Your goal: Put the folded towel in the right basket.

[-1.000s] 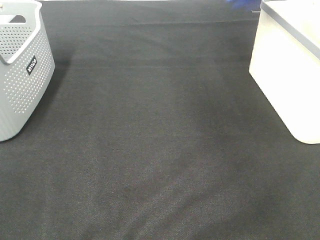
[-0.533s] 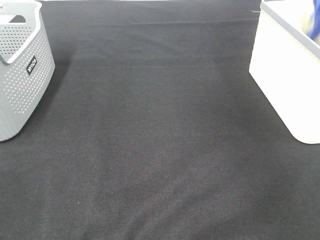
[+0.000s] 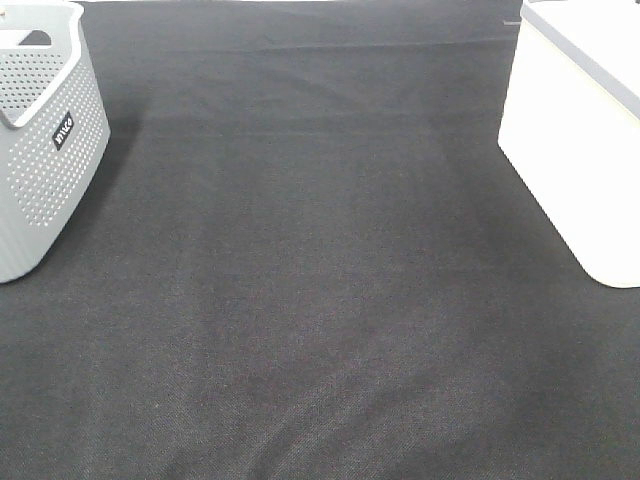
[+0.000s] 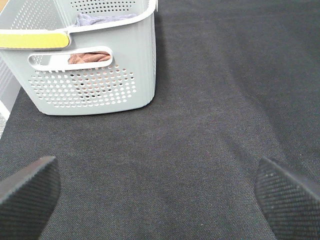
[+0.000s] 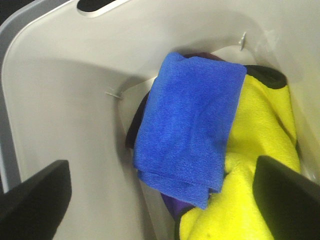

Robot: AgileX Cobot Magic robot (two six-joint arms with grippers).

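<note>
The folded blue towel (image 5: 187,125) lies inside the white right basket (image 5: 65,100), on top of a yellow towel (image 5: 260,165) and a dark cloth. My right gripper (image 5: 160,197) is above it inside the basket, jaws wide open and holding nothing. In the exterior high view the white basket (image 3: 575,150) stands at the right edge; the towel and both grippers are hidden there. My left gripper (image 4: 157,192) is open and empty over the black cloth, short of the grey basket (image 4: 90,85).
The grey perforated basket (image 3: 40,150) stands at the far left of the black table cloth (image 3: 320,300). It holds a brown cloth (image 4: 87,57) and a greyish cloth (image 4: 102,19).
In the exterior view a blue shape moved from the top edge rightward over the white basket, then dropped out of sight. Nothing else moved.
</note>
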